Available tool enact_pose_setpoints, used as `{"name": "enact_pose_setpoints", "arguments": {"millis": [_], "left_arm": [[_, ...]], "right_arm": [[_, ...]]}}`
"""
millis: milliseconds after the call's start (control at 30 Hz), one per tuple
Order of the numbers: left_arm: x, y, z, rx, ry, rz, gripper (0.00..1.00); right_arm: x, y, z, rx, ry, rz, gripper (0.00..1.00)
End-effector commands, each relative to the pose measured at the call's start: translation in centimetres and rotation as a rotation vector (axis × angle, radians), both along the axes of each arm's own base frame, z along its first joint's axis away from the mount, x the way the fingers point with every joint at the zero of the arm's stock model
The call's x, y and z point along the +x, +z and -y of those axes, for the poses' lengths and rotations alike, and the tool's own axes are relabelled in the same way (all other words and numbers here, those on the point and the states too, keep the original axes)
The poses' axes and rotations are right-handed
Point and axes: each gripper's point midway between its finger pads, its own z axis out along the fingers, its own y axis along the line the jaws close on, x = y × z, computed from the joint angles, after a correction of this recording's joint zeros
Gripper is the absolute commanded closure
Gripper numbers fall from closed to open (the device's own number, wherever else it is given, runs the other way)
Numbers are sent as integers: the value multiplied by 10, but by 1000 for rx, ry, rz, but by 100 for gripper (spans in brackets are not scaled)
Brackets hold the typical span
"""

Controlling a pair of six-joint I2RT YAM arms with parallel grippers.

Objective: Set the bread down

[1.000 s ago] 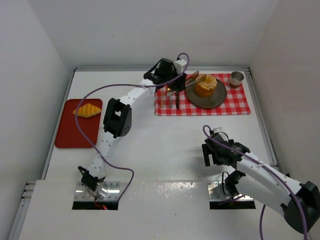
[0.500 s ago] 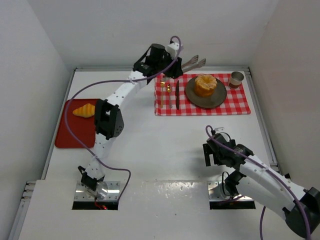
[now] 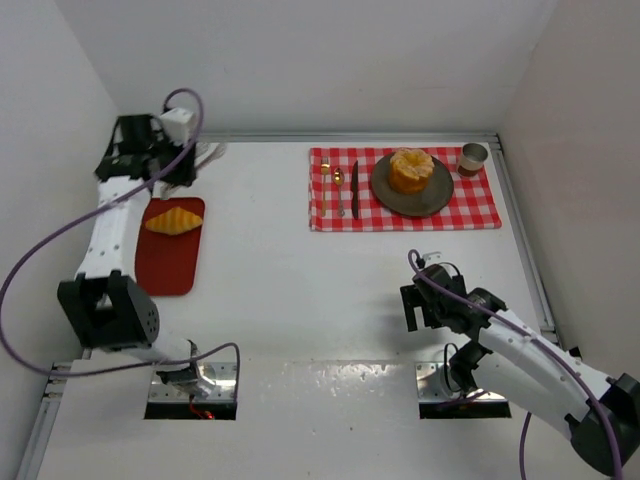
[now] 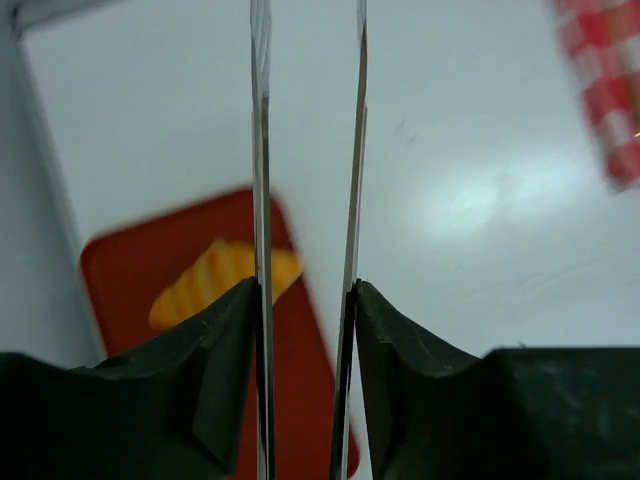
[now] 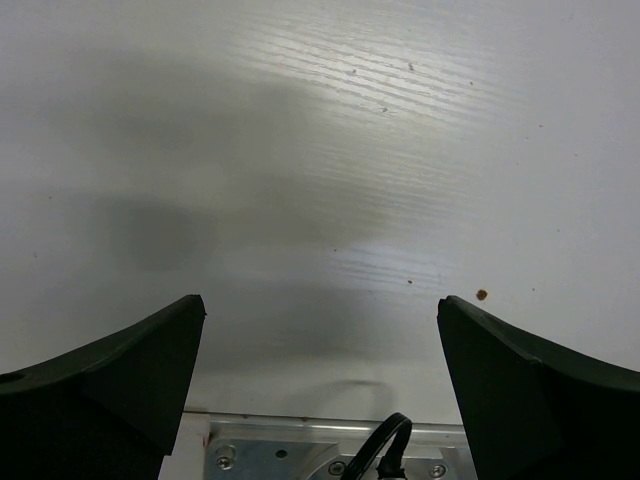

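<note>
The left gripper (image 3: 178, 165) hung over the bench's far-left corner, its jaws clamped on a pair of metal tongs (image 4: 260, 150) whose two blades stood slightly apart with nothing between them. The croissant (image 3: 174, 221) lay below and just nearward of it, on the far end of a red tray (image 3: 165, 270) along the left edge; in the wrist view one blade crossed the croissant. A round bread (image 3: 411, 170) sat on a dark plate (image 3: 425, 200) on a red checked cloth (image 3: 480, 205) near the far-right corner, with a knife (image 3: 354, 190) to its left and a cup (image 3: 473, 157) to its right. The right gripper (image 3: 420, 305) hovered low near the near edge, jaws spread wide and empty. The bench (image 3: 300, 270) was white, enclosed by plain white walls.
</note>
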Motion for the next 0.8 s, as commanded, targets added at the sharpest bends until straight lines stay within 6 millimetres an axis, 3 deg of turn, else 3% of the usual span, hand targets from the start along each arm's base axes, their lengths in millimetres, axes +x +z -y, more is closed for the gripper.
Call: {"name": "enact_pose_setpoints", "arguments": {"millis": [0,33,100,200,433,600,767], "left_arm": [[-63,-26,-67,115,74,-88,54],[-75,-19,-78,120,96,-65,54],[-100,-38,-103,93,128,-113,54],[-113,-46,-119,40,138,-124,54],[-117,-60,-138,-76,183,-157,54],[-115,-67,-137,-100,183,-174,54],[-111,-89,-144,-100,210,-234,54]], "right_arm": [[15,11,-19,57,52,28,1],[16,10,-20,51,51,20,1],[18,13,-26,67,68,13,1],[19,13,-30,78,67,1,1],[13,8,-30,125,33,25,1],[7,2,-24,143,2,48,1],[1,-6,-19,151,-26,45,1]]}}
